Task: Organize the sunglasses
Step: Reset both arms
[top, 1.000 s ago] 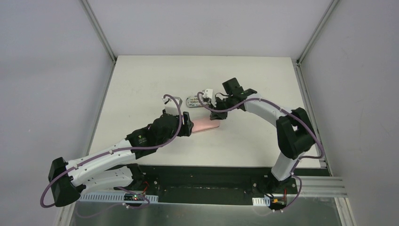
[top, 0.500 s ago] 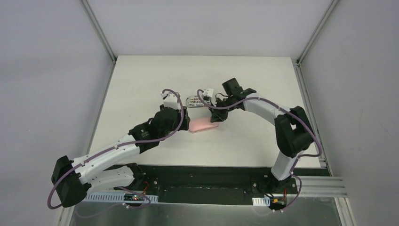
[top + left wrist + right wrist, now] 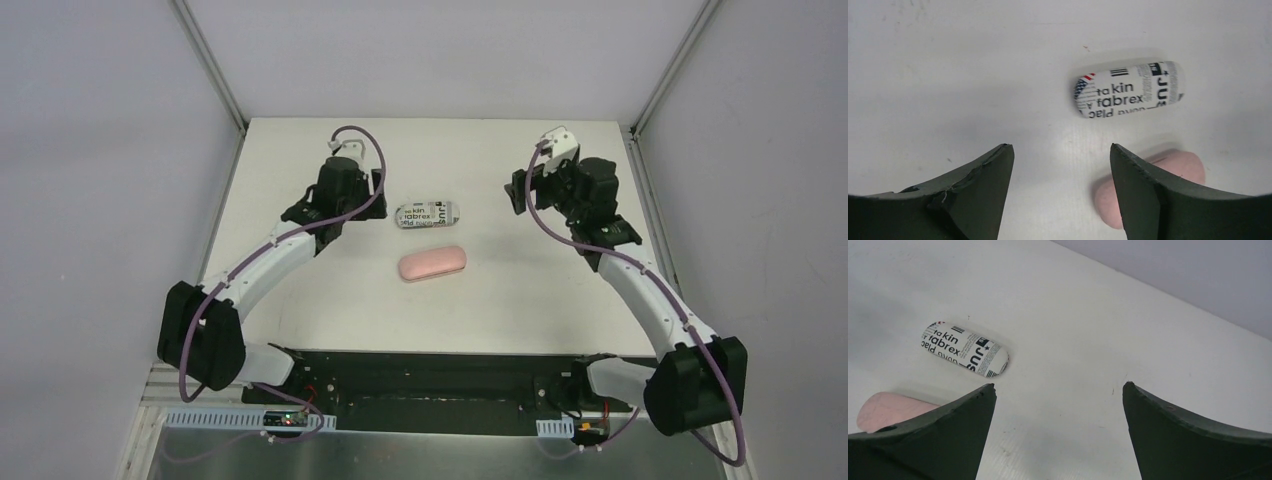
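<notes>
No sunglasses show in any view. A pink case [image 3: 432, 264] lies shut mid-table, and a black-and-white lettered case [image 3: 428, 214] lies shut just behind it. My left gripper [image 3: 350, 193] hovers left of the lettered case, open and empty. In the left wrist view the gripper [image 3: 1060, 147] has the lettered case [image 3: 1128, 90] ahead to its right, and the pink case [image 3: 1183, 165] peeks from behind the right finger. My right gripper [image 3: 522, 192] hangs right of the cases, open and empty. Seen from the right wrist, that gripper [image 3: 1058, 385] has the lettered case [image 3: 965, 349] and the pink case [image 3: 888, 407] to its left.
The white table [image 3: 300, 130] is boxed in by grey walls with metal posts at the back corners [image 3: 240, 125]. Its far edge meets the wall [image 3: 1198, 285] in the right wrist view. The arm bases stand at the near edge.
Both arms have drawn away from the cases: the left went forward and left, the right forward and right. The right gripper went from nearly shut to wide open. The pink case stays on the table.
</notes>
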`<state>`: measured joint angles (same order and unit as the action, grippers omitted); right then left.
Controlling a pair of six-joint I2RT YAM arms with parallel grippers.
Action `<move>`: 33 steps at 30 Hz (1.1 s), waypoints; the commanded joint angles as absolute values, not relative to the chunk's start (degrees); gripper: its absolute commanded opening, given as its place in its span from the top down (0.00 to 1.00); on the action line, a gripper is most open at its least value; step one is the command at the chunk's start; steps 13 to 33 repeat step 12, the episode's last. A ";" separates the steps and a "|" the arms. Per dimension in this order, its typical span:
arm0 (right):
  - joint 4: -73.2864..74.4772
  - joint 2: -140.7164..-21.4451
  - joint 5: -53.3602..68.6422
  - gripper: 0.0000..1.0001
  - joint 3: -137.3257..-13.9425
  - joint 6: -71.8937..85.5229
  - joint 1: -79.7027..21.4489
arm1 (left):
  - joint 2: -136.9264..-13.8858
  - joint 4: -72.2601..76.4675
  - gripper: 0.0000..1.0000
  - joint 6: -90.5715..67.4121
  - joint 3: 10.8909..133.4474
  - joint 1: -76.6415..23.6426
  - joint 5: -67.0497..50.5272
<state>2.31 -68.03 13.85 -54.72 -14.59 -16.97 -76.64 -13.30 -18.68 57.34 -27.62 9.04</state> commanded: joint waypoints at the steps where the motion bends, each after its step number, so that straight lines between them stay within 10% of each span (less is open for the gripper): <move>1: -4.98 -66.35 13.21 0.00 -48.64 -4.27 -14.26 | -76.58 -8.28 0.26 -14.23 58.07 -23.95 4.24; 5: -9.67 -63.13 13.69 0.00 -44.99 -2.58 -10.55 | -73.38 -1.84 0.21 -15.87 51.69 -21.95 0.15; 7: -9.67 -63.33 13.77 0.00 -45.17 -2.04 -9.50 | -72.22 -1.95 0.02 -15.15 50.73 -21.88 0.36; 33: -8.31 -66.23 13.66 0.00 -46.34 -2.69 -9.23 | -68.06 -2.05 0.01 -14.28 49.02 -21.88 3.78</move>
